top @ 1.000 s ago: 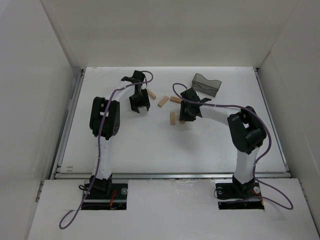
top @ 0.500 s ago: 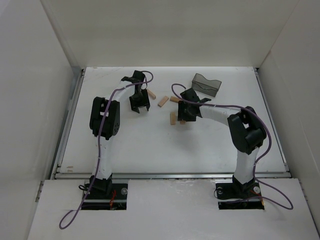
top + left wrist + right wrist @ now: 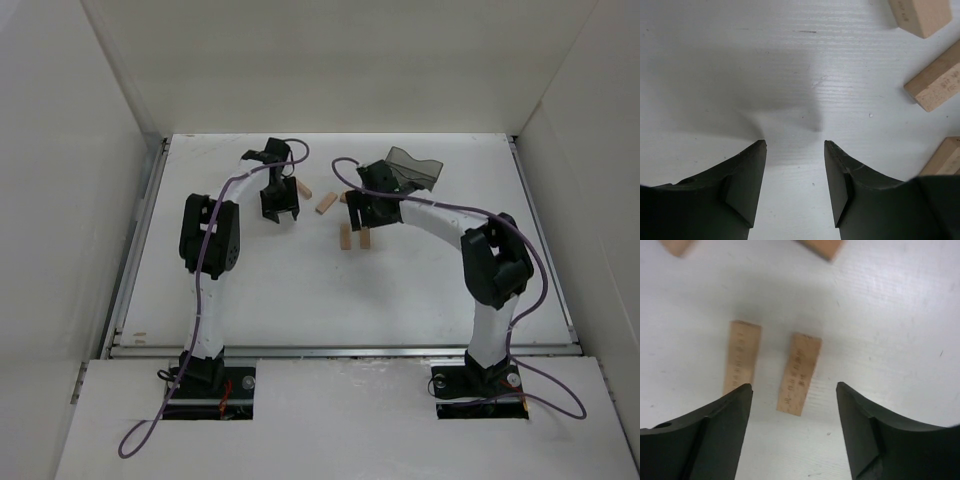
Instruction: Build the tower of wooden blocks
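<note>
Two tan wood blocks (image 3: 346,237) (image 3: 365,237) lie flat and parallel on the white table, a narrow gap between them; this pair is all that shows of the tower. In the right wrist view they are the left bar (image 3: 742,357) and the right bar (image 3: 800,372). My right gripper (image 3: 795,387) hovers over their far ends, open and holding nothing; from above it (image 3: 360,210) is just behind the pair. My left gripper (image 3: 795,142) is open over bare table, with nothing between its fingers. Loose wood blocks (image 3: 935,82) (image 3: 920,15) (image 3: 945,157) lie to its right.
Two loose blocks (image 3: 326,203) (image 3: 303,189) lie between the two grippers. A dark translucent grey bin (image 3: 415,168) stands at the back right, partly behind the right arm. White walls close in the table on three sides.
My right gripper has opened and let go of a block, which now lies beside the other one, and has drawn back toward the far side. The left arm has barely moved.
</note>
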`<action>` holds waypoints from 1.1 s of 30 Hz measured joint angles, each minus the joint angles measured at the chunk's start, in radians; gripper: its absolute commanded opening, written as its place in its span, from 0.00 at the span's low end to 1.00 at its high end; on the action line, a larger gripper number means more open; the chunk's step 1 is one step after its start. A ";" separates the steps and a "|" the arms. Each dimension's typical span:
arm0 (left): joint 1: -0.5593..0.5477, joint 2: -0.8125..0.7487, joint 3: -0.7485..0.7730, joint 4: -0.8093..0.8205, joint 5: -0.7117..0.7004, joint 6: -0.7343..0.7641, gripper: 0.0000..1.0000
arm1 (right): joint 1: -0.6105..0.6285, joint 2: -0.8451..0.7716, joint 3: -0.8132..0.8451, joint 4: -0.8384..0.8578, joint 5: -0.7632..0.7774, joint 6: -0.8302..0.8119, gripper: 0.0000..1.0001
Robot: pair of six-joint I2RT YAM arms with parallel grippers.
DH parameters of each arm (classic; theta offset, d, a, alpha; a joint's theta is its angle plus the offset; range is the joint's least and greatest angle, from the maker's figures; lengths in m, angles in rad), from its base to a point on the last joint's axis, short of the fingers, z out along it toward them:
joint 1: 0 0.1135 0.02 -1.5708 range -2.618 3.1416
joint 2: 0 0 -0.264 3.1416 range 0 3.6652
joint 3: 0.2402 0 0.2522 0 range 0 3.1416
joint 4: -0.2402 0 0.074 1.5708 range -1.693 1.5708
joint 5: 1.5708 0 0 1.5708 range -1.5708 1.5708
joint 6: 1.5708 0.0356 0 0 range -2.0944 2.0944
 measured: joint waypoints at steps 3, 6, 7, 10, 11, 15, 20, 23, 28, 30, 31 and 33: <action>0.000 0.000 0.049 -0.024 -0.013 0.047 0.47 | -0.007 0.013 0.127 -0.043 -0.051 -0.133 0.80; 0.000 -0.003 0.124 -0.052 -0.035 0.104 0.47 | -0.027 0.127 0.398 -0.109 -0.145 -0.270 0.73; 0.000 -0.006 0.143 -0.057 -0.044 0.122 0.47 | -0.034 0.179 0.488 -0.113 -0.166 -0.309 0.73; 0.012 -0.031 0.164 -0.077 -0.060 0.169 0.47 | -0.047 0.311 0.641 -0.134 -0.212 -0.414 0.73; 0.021 -0.042 0.164 -0.089 -0.062 0.182 0.47 | -0.053 0.343 0.657 -0.150 -0.223 -0.450 0.73; 0.087 -0.079 0.162 -0.122 -0.076 0.219 0.47 | -0.059 0.443 0.663 -0.241 -0.240 -0.569 0.79; 0.150 -0.112 0.135 -0.140 -0.116 0.239 0.47 | -0.062 0.450 0.690 -0.291 -0.233 -0.617 0.80; 0.146 -0.114 0.126 -0.149 -0.119 0.245 0.47 | -0.079 0.464 0.719 -0.307 -0.232 -0.624 0.77; 0.129 -0.114 0.119 -0.155 -0.119 0.252 0.45 | -0.102 0.466 0.727 -0.324 -0.244 -0.635 0.75; 0.127 -0.114 0.119 -0.156 -0.119 0.256 0.45 | -0.105 0.466 0.734 -0.331 -0.243 -0.640 0.75; 0.127 -0.114 0.119 -0.156 -0.119 0.258 0.45 | -0.105 0.466 0.735 -0.329 -0.240 -0.640 0.75; 0.127 -0.114 0.119 -0.156 -0.119 0.264 0.45 | -0.104 0.466 0.743 -0.325 -0.222 -0.647 0.75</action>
